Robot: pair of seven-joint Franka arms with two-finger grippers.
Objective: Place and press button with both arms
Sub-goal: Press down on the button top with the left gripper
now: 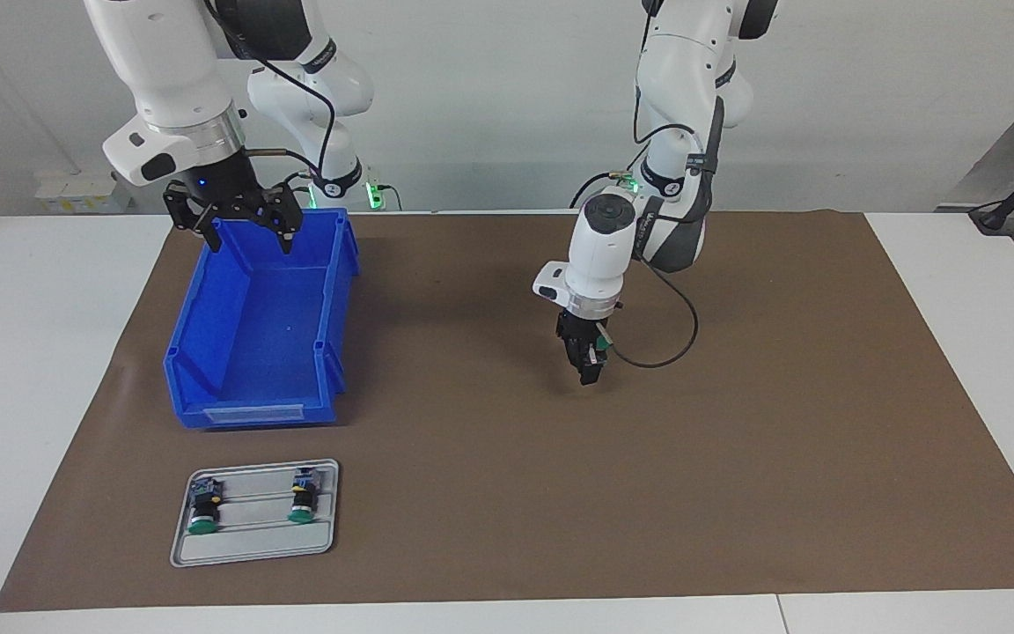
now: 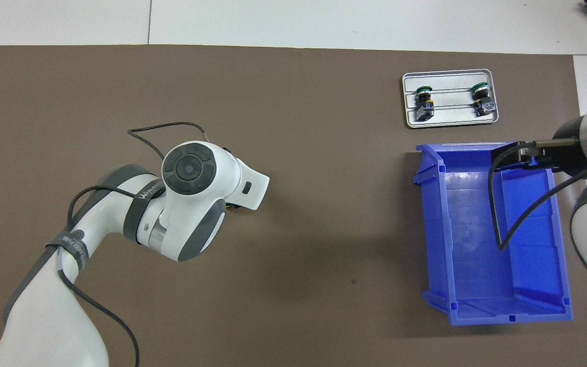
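My left gripper [image 1: 589,374] points straight down, low over the middle of the brown mat [image 1: 489,493], and is shut on a button [image 1: 600,345]; only a bit of green shows beside the fingers. In the overhead view the white wrist [image 2: 191,173] hides the gripper and the button. Two more green-capped buttons [image 1: 202,511] [image 1: 302,504] lie on a grey tray [image 1: 252,546], also in the overhead view [image 2: 449,118]. My right gripper [image 1: 247,239] is open and empty over the end of the blue bin [image 1: 208,291] nearest the tray.
The blue bin [image 2: 433,229] stands empty toward the right arm's end of the table, with the tray beside it, farther from the robots. A black cable [image 1: 674,343] loops from the left wrist over the mat.
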